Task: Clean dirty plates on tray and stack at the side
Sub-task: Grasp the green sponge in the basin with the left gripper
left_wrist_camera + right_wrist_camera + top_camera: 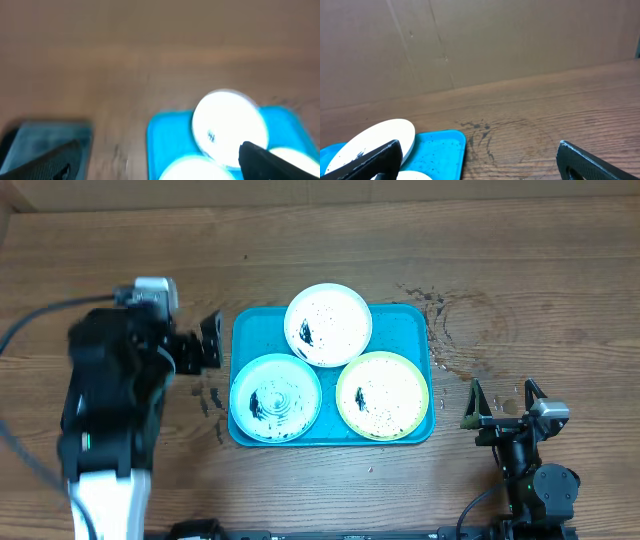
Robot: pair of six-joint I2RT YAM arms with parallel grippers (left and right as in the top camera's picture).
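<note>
The turquoise tray (258,330) lies mid-table and holds three plates. The white-rimmed plate (328,325) is at its back, the light blue plate (275,397) front left and the yellow-green plate (382,394) front right. All have black specks and smears. My left gripper (208,345) is open and empty just left of the tray. Its blurred wrist view shows the tray (170,135) and white plate (227,125) between wide fingers (160,167). My right gripper (505,402) is open and empty right of the tray. Its wrist view (480,165) shows the tray's corner (440,150) and the white plate (375,140).
Dark smears mark the wood right of the tray (440,330), and small specks lie left of it (210,395). A dark, blurred rectangular thing (45,137) shows at the lower left of the left wrist view. A cardboard wall (480,40) stands behind the table.
</note>
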